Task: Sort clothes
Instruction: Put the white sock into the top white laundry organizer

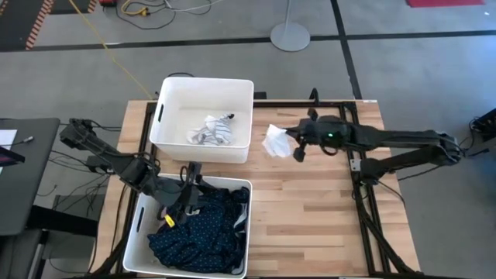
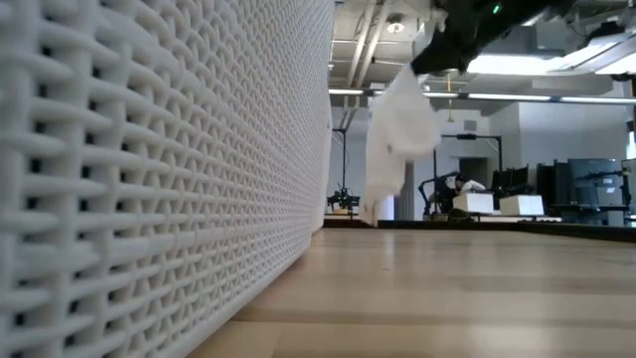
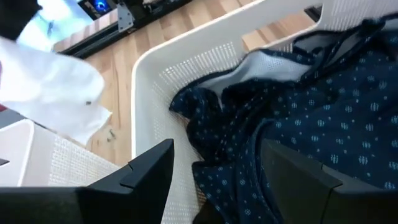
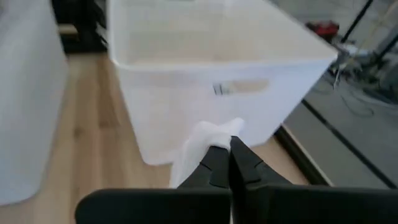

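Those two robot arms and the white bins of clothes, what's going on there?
They are sorting laundry. The right pincer is shut on a small white garment, holding it lifted above the wooden table beside the far bin, which already holds a few small pale pieces. The left pincer hangs open over the near bin, above a navy dotted piece.
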Tool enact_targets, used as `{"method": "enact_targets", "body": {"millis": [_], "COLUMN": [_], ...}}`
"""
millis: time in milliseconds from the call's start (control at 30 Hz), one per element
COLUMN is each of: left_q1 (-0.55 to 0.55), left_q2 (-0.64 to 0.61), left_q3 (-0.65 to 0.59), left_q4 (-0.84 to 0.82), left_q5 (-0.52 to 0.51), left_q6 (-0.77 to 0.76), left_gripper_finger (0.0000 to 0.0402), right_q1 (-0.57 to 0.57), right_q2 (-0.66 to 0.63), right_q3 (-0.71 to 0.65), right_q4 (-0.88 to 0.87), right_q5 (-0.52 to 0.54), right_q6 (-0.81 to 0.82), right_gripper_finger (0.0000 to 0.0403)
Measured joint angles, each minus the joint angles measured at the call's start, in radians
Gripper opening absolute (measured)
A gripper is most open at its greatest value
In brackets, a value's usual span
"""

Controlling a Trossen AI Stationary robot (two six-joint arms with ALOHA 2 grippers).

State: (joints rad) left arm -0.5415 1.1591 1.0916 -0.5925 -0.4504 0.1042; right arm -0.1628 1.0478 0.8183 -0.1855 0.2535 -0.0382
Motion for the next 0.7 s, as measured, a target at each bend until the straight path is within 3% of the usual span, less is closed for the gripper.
{"method": "enact_targets", "body": {"millis": [400, 700], "left_q1": [0.000, 0.038], "left_q2": [0.000, 0.000], "left_q3": [0.000, 0.000], "left_q4": [0.069, 0.250], "left_q5": [-0.004, -0.064], "left_q6": [0.041, 0.204], "left_gripper_finger": [0.0235, 0.0235], "right_q1": [0.137, 0.228], "right_q2": [-0.127, -0.153], "right_q3": [0.026, 0.026], "right_q4": [-0.040, -0.038], "right_q5": [0.031, 0.033], "right_q6": [-0.013, -0.050], "right_gripper_finger": [0.0000, 0.0000]}}
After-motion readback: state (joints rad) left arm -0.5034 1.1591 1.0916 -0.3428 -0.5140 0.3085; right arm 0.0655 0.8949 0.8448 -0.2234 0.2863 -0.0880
